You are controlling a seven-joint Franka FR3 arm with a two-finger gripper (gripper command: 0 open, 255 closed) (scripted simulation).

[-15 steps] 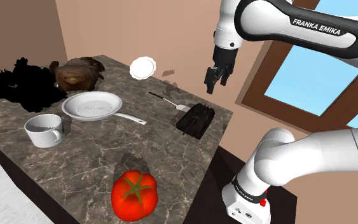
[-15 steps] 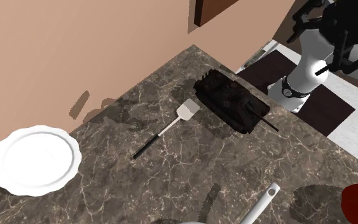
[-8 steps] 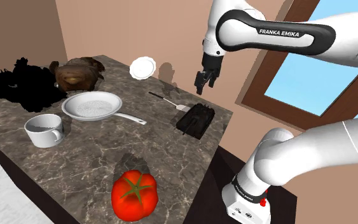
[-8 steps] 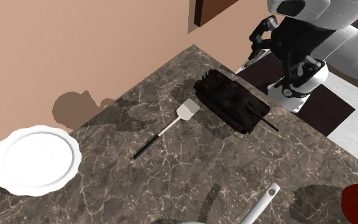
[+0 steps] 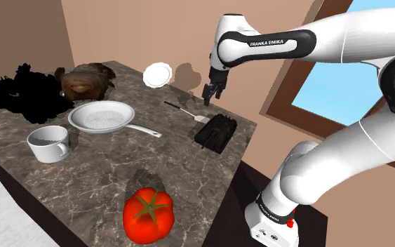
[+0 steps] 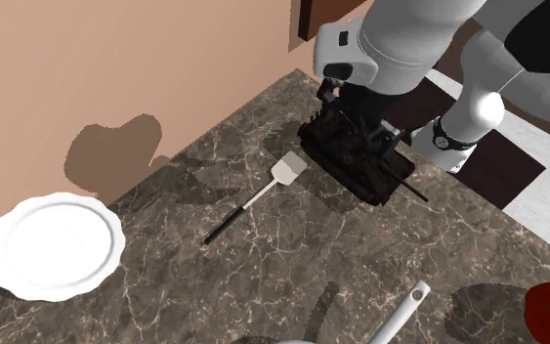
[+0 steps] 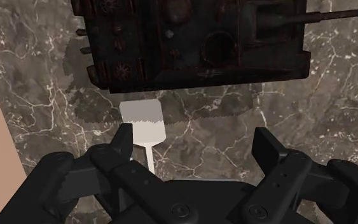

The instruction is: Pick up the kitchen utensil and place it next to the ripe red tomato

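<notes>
Above the far corner of the dark marble counter [image 5: 83, 186], I had the gripper [image 7: 195, 137] hanging with its two black fingers [image 7: 125, 135] spread wide and nothing between them touching either pad. Seen from the wrist, the spatula [image 7: 142, 122] lay flat on the stone below. Its pale blade sat just past the tip of one finger and just beside the black toy tank [image 7: 196, 41], though I could not tell whether blade and tank touched.

From the second exterior view, the spatula's thin handle ran away from the tank toward a white plate [image 6: 53, 242], darkening at its far end, and the arm's white wrist stood over the tank.

From the shoulder view, the red tomato [image 5: 148, 214] sat at the counter's near edge, well apart from the spatula. A white frying pan [image 5: 104, 117] and a white mug [image 5: 48, 144] stood between them, toward that view's left. A brown lump [image 5: 83, 81] rested near the wall, with a black area to its left.
</notes>
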